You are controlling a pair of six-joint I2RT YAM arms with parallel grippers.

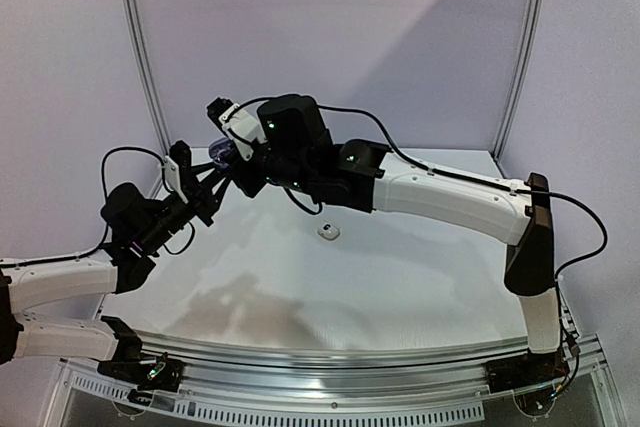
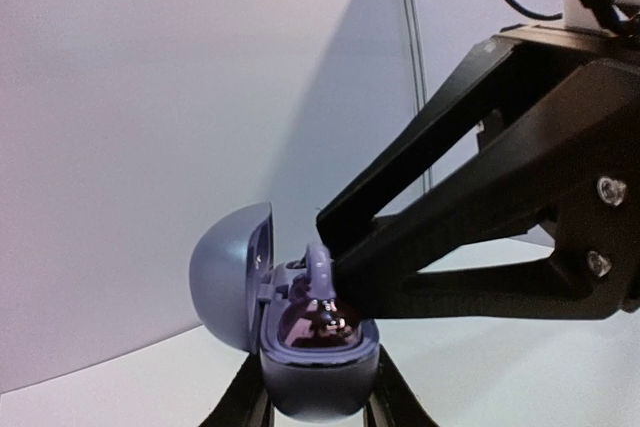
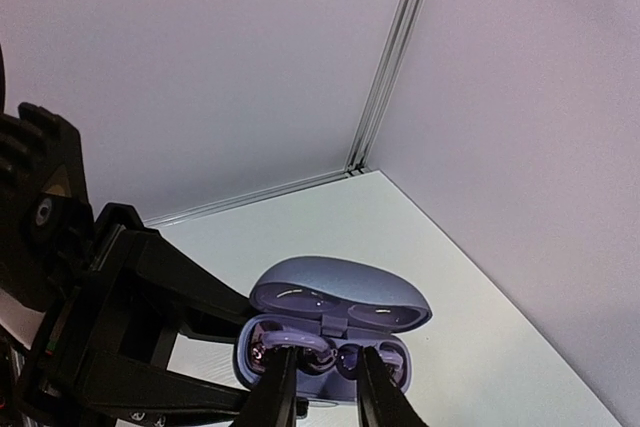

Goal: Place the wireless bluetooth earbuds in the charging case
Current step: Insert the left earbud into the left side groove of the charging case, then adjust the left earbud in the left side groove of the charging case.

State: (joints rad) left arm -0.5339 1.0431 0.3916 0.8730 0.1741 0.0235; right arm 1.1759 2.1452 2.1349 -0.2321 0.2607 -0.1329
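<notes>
The charging case (image 2: pixel 318 385), lavender-blue with its lid swung open, hangs above the table, and my left gripper (image 2: pixel 318 402) is shut on its lower shell. From above, the case (image 1: pixel 224 153) sits between the two arms' tips. A lavender earbud (image 3: pixel 290 339) lies in the case's left socket; from the left wrist its loop (image 2: pixel 318 265) stands up against my right gripper's black fingertips (image 2: pixel 340 247). My right gripper (image 3: pixel 325 382) reaches into the case (image 3: pixel 340 299), jaws a little apart, one finger over the earbud. The right socket is partly hidden.
A small white thing (image 1: pixel 329 232) lies on the white table (image 1: pixel 400 277) near its middle, too small to name. Grey walls and a metal corner post (image 3: pixel 385 77) close the back. Both arms cross above the table's left rear part.
</notes>
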